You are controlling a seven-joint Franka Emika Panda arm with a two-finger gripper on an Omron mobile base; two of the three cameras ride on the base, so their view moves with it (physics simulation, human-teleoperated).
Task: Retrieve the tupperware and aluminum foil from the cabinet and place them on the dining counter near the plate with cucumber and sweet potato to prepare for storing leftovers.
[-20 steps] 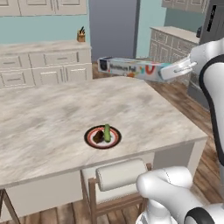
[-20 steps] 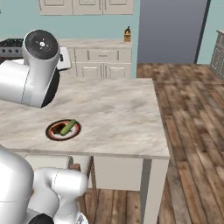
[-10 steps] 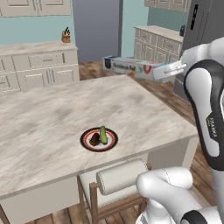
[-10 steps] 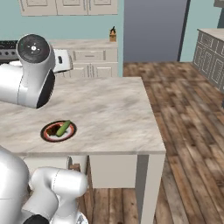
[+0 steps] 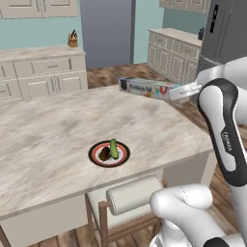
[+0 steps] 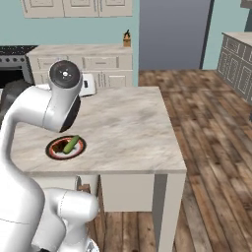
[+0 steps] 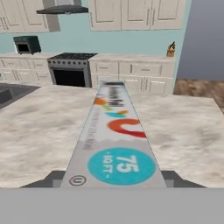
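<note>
The aluminum foil (image 5: pixel 144 89), a long slim carton, hangs level over the far right part of the dining counter (image 5: pixel 53 125). My gripper (image 5: pixel 185 91) is shut on its near end. In the hand view the aluminum foil (image 7: pixel 114 135) runs straight ahead from the gripper (image 7: pixel 114 181), with a dark fingertip (image 7: pixel 50 178) on each side. Near the counter's front edge lies the plate (image 5: pixel 109 153), carrying the green cucumber (image 5: pixel 113 148) and the brown sweet potato (image 5: pixel 103 154). From the right I see the plate (image 6: pixel 66 147) beside my arm. The tupperware and the cabinet are out of view.
A wooden stool with a cream cushion (image 5: pixel 130 193) is tucked under the counter's front edge. White drawer units with a knife block (image 5: pixel 73 37) line the back wall, and a stove (image 7: pixel 72 65) stands there too. The white housing of my gripper is over the counter's far side. Wood floor (image 6: pixel 206 147) lies right of the island.
Both base views shifted at first, so the camera moved; the island now sits more squarely ahead. The foil carton, still gripped, has dropped a little lower over the counter.
</note>
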